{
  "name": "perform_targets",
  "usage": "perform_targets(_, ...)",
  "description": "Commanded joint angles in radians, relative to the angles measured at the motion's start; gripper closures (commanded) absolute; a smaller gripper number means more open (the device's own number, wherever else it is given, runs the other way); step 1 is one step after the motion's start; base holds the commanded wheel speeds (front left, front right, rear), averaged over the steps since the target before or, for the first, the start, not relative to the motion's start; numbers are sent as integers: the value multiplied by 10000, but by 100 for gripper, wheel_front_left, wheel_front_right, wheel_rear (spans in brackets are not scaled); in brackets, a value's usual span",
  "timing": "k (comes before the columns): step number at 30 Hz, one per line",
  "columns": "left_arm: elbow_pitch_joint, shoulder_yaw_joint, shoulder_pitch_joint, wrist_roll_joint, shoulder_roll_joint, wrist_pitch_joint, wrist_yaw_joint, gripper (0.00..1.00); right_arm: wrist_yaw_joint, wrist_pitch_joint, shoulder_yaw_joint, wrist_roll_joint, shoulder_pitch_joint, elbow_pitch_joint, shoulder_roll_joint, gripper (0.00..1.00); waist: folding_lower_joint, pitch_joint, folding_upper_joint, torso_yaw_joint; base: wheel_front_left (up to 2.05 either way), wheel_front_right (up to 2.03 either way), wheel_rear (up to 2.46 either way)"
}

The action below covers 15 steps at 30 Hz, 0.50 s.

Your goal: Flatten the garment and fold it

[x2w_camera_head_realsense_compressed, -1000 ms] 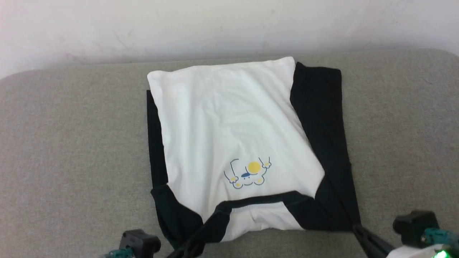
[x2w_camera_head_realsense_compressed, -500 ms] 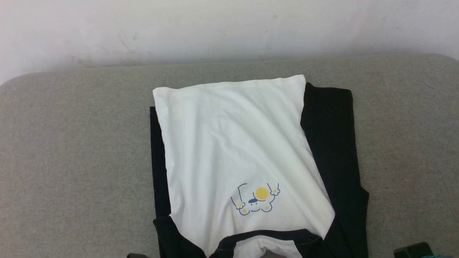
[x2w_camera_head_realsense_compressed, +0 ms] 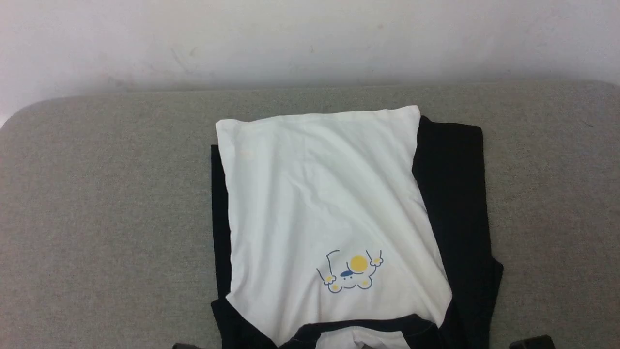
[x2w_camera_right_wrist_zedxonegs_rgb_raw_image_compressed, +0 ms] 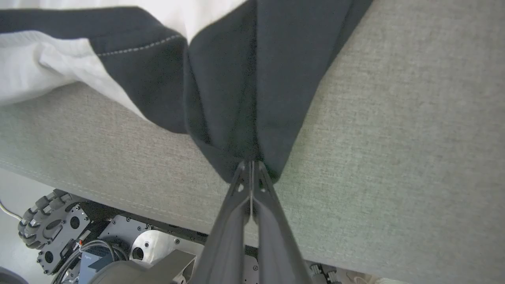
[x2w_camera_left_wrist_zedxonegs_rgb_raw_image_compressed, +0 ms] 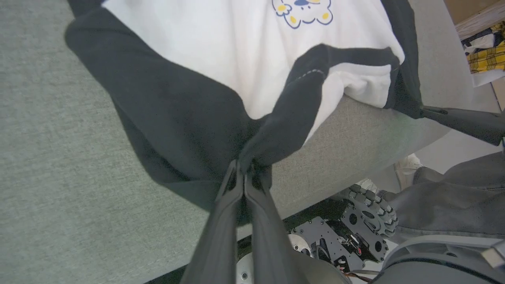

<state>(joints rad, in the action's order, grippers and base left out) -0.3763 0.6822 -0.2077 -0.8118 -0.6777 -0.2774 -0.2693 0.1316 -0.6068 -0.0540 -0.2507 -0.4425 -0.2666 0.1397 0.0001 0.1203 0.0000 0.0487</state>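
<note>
The garment point(x2w_camera_head_realsense_compressed: 319, 194) lies face up on the grey cushion point(x2w_camera_head_realsense_compressed: 97, 194), hem toward the wall and neckband toward me, with the black sleeves folded in along both sides. Its yellow-and-blue print point(x2w_camera_head_realsense_compressed: 351, 271) sits near the neckband. In the left wrist view my left gripper point(x2w_camera_left_wrist_zedxonegs_rgb_raw_image_compressed: 241, 167) is shut on the black shoulder fabric of the garment point(x2w_camera_left_wrist_zedxonegs_rgb_raw_image_compressed: 221, 59), pulled off the cushion's near edge. In the right wrist view my right gripper point(x2w_camera_right_wrist_zedxonegs_rgb_raw_image_compressed: 251, 163) is shut on the other black shoulder of the garment point(x2w_camera_right_wrist_zedxonegs_rgb_raw_image_compressed: 236, 79). The right gripper's fingers point(x2w_camera_left_wrist_zedxonegs_rgb_raw_image_compressed: 461, 120) also reach in at the right of the left wrist view.
A pale wall point(x2w_camera_head_realsense_compressed: 310, 39) rises behind the cushion. Below the near edge stands my wheeled base point(x2w_camera_left_wrist_zedxonegs_rgb_raw_image_compressed: 367, 221). A person's grey trouser leg point(x2w_camera_left_wrist_zedxonegs_rgb_raw_image_compressed: 453, 193) and white shoe point(x2w_camera_left_wrist_zedxonegs_rgb_raw_image_compressed: 406, 165) are beside it. Yellow checked cloth point(x2w_camera_left_wrist_zedxonegs_rgb_raw_image_compressed: 485, 55) lies at the far right.
The garment has slid toward the cushion's near edge, pulled by both shoulders. The head camera has shifted too, and both grippers have dropped below the picture's bottom edge.
</note>
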Motion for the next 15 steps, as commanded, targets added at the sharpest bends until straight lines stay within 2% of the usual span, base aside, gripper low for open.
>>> perform_targets(1, 210, 8, 161, -66, 122, 130, 127, 100, -9, 228, -54, 115, 218, 279, -50, 100, -1, -51, 0, 13, 0, 0, 0)
perform_targets(10, 2218, 349, 639, -276, 855, 430, 946, 100, -9, 1061, -313, 236, 733, 1932, -284, 100, -1, -179, 0, 115, 0, 0, 0)
perform_targets(11, 2435, 349, 700, -282, 954, 497, 979, 72, -9, 1111, -324, 237, 766, 2030, -283, 100, -1, -208, 0, 124, 0, 0, 0)
perform_targets(12, 2619, 361, 754, -274, 1036, 557, 1016, 25, -9, 1158, -336, 236, 802, 2108, -280, 95, -1, -229, 0, 125, 0, 0, 0)
perform_targets(13, 2771, 375, 794, -270, 1108, 603, 1042, 0, -9, 1221, -372, 243, 847, 2147, -253, 73, -1, -249, 0, 126, 0, 0, 0)
perform_targets(14, 2888, 349, 816, -296, 1196, 686, 1045, 0, -9, 1284, -384, 228, 884, 2163, -241, 54, -1, -274, 0, 131, 0, 0, 0)
perform_targets(15, 2977, 328, 830, -316, 1262, 752, 1044, 0, -9, 1308, -387, 209, 905, 2163, -228, 7, -1, -298, 0, 131, 0, 0, 0)
